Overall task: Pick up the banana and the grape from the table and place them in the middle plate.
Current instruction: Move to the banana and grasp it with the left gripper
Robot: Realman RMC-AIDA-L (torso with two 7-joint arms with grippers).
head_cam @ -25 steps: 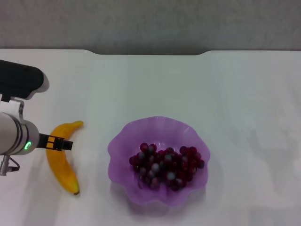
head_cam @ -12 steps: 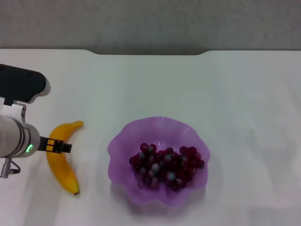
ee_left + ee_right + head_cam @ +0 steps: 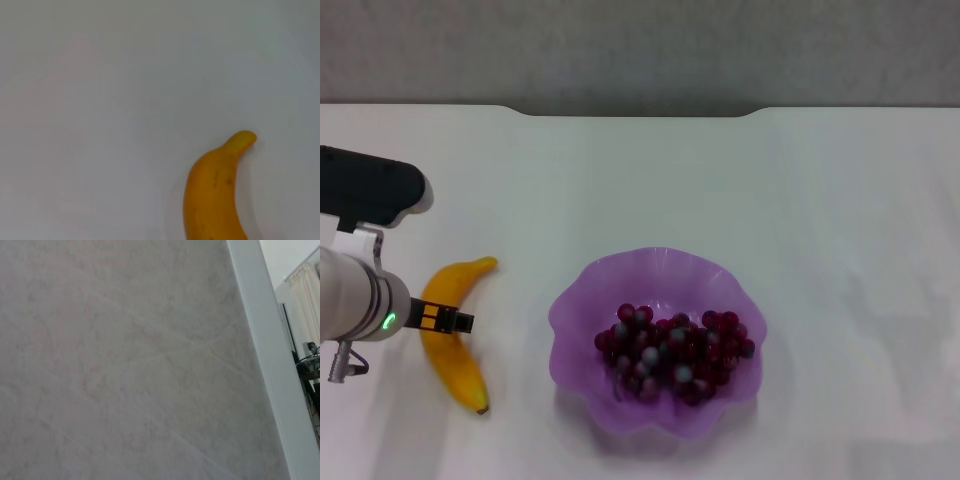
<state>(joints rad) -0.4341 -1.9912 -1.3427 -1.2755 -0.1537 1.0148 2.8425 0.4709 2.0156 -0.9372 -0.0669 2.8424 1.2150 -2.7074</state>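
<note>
Yellow banana (image 3: 453,340): lies flat on the white counter (image 3: 650,180) at the near left, its long axis running from near to far, with the far tip curling toward the plate side.
Left gripper (image 3: 448,320): hangs right over the banana's middle, its dark tip crossing the fruit; I cannot tell whether the fingers are wide or narrow. The left wrist view shows only the banana's far end (image 3: 215,195) on bare counter, no fingers.
Key relation: the banana sits directly beneath the left gripper, so a grasp would most likely close across its short width, square to the long axis.
Purple plate (image 3: 575,300): to the right of the banana, near but apart.
Grapes (image 3: 675,352): already resting inside the plate.
Right gripper: not in view; its wrist camera faces a wall, so the left arm is clearly nearer.
</note>
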